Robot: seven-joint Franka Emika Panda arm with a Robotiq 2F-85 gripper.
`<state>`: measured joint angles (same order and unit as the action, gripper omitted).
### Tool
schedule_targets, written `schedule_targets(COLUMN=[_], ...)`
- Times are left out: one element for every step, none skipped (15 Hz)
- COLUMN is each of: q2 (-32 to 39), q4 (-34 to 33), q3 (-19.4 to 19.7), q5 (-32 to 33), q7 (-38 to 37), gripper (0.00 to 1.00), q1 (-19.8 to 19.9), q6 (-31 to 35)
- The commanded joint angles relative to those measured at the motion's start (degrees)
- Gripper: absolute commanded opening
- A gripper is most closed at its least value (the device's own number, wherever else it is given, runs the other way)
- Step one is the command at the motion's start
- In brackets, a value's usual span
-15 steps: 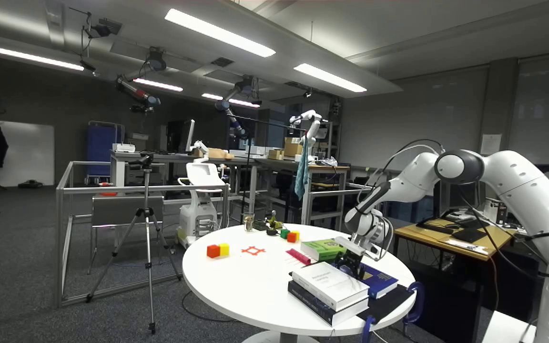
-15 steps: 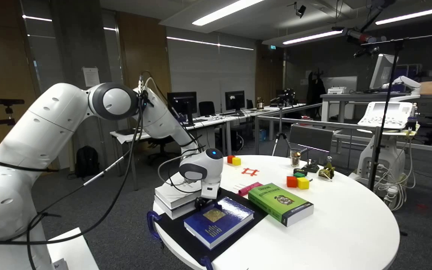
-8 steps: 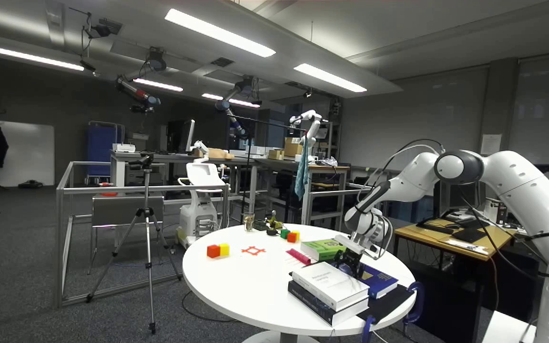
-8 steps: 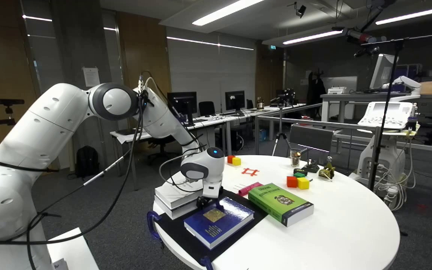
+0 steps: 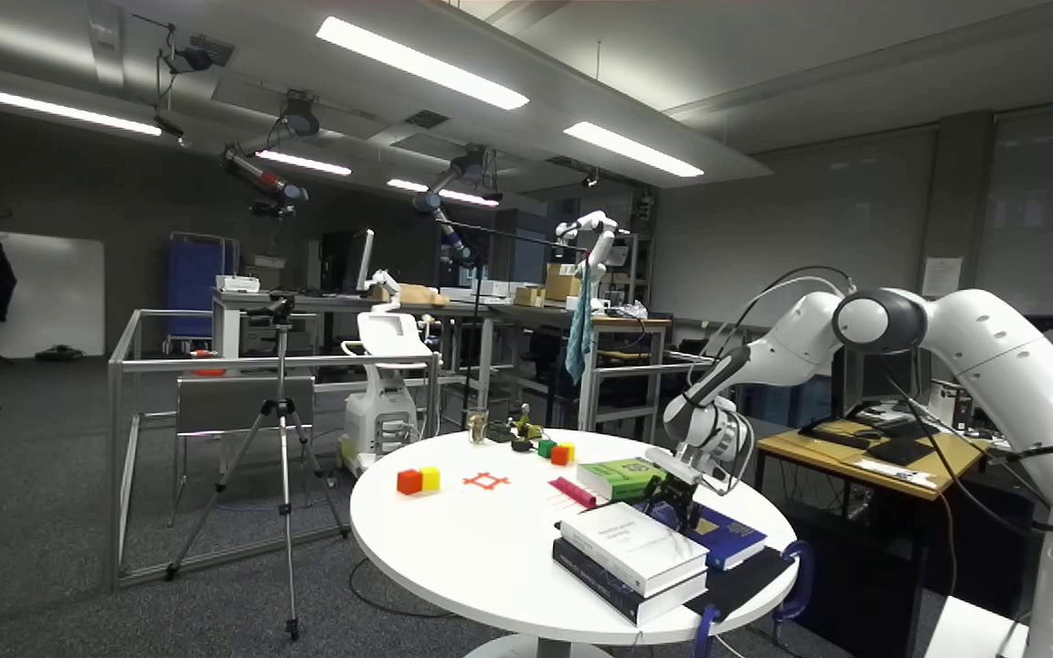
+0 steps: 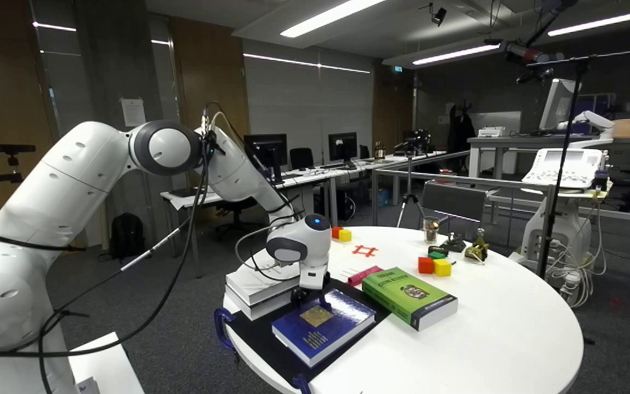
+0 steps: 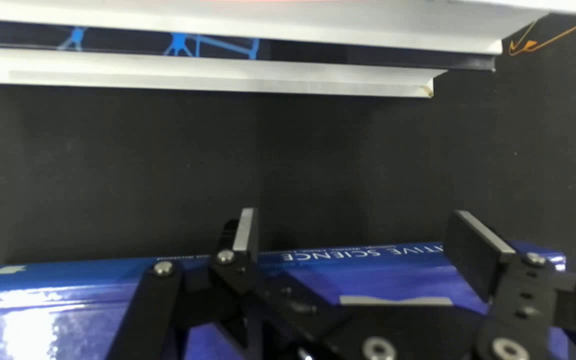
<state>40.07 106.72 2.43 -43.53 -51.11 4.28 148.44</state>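
Clearly, the jaws stand wide apart in the wrist view, right over the spine edge of a thick blue book [image 6: 330,328]; whether they touch its cover, we cannot tell. We read the word SCIENCE upside down along that spine. The book lies flat on a black mat [image 7: 318,165], and a strip of the mat shows between its spine and two others, a white book [image 5: 632,550] resting on a dark-spined book [image 5: 595,582]. Blue clamps [image 5: 801,594] sit by the mat, at the rim of the round white surface [image 5: 472,557].

On the opposite side from those two, we find a green book [image 6: 409,298], also flat, with a magenta piece [image 6: 364,275] just beside its end. Farther off, we notice a red cube [image 6: 426,265], a yellow cube [image 6: 442,267] and a green cube [image 5: 545,449] close together, near a glass [image 6: 431,230] whose contents we cannot make out. Another red-and-yellow pair of cubes [image 5: 409,482] stands well apart from them.

Beyond, in both exterior views, we see a tripod [image 5: 282,408], a chair [image 5: 227,407] and a white console [image 5: 378,400]; another robot arm [image 5: 261,176] hangs overhead.
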Motion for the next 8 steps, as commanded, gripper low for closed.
schedule_targets(q2=[0.64,0.64,0.63,0.63,0.59,0.59,0.56,0.55], q4=[-1.75,-1.84,-1.9,-1.97,-2.04,-2.09,-2.13,-2.2], q3=[0.63,0.8,1.0,1.2,1.34,1.4,1.49,1.63], q5=[-0.87,-0.88,-0.85,-0.8,-0.81,-0.81,-0.79,-0.74], q7=[0.66,0.6,0.57,0.54,0.47,0.5,0.51,0.49], gripper=[1.0,1.0,1.0,1.0,1.0,1.0,1.0,1.0], q1=[1.45,1.61,1.69,1.8,1.96,2.14,2.32,2.48], q6=[-0.05,-0.12,-0.1,-0.12,-0.2,-0.21,-0.25,-0.37])
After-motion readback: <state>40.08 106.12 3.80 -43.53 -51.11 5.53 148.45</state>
